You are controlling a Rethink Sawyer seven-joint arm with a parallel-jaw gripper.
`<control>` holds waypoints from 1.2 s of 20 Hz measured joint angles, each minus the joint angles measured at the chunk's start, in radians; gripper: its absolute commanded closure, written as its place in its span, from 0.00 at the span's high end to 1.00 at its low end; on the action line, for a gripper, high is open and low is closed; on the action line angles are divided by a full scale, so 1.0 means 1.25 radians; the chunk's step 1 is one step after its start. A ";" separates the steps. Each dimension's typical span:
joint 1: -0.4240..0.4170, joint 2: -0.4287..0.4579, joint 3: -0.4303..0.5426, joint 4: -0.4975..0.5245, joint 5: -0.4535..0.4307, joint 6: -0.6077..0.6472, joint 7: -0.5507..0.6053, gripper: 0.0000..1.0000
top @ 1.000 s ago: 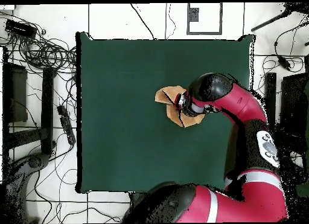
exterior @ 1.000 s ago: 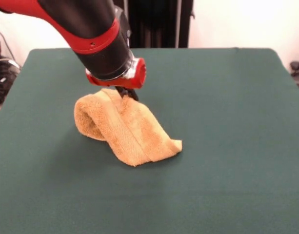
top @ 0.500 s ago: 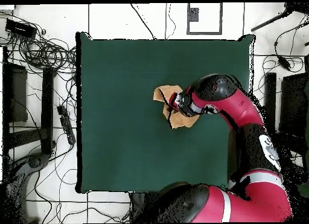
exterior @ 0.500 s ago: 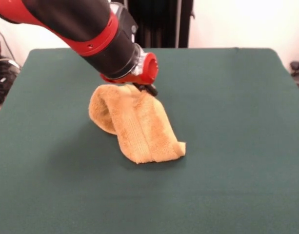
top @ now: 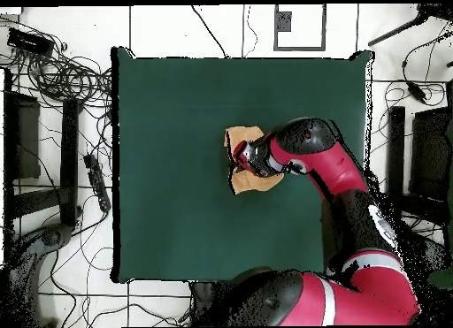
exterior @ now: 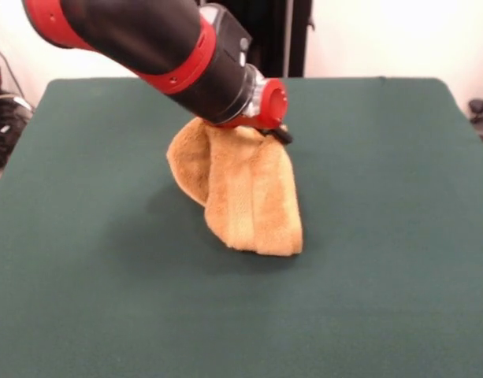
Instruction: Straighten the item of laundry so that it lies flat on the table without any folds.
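The orange-tan towel [exterior: 245,193] hangs folded from my gripper [exterior: 277,134], lifted at its top edge, with its lower end resting on the dark green table [exterior: 383,236]. The gripper is shut on the towel's upper edge. A woven band runs down the hanging front. One side of the towel curls into a loop at the left. In the overhead view the towel [top: 241,137] shows partly under the arm, near the table's [top: 177,209] middle, with the gripper [top: 235,162] over it.
The red and black arm [exterior: 146,39] reaches in from the upper left in the front view. Cables and equipment [top: 53,77] lie on the floor beside the table in the overhead view.
The gripper has moved right in the front view and risen, dragging the towel's top edge with it. The towel now hangs more upright and its lower end has shifted slightly right.
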 measured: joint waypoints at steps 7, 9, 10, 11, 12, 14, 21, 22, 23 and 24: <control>0.017 -0.001 0.019 0.047 0.063 0.000 0.000 0.00; 0.020 0.000 0.024 0.050 0.069 0.000 0.000 0.00; 0.021 0.001 0.024 0.050 0.070 0.000 0.000 0.00; 0.021 0.000 0.024 0.050 0.072 0.000 0.000 0.00; 0.021 0.000 0.024 0.050 0.074 0.000 0.000 0.00; 0.021 0.000 0.024 0.051 0.079 0.000 0.000 0.00; 0.021 -0.006 0.024 0.058 0.109 0.000 0.001 0.00; 0.022 -0.008 0.024 0.060 0.112 0.001 0.001 0.00; 0.022 -0.011 0.024 0.062 0.113 0.002 0.002 0.00; 0.023 -0.013 0.024 0.063 0.115 0.002 0.002 0.00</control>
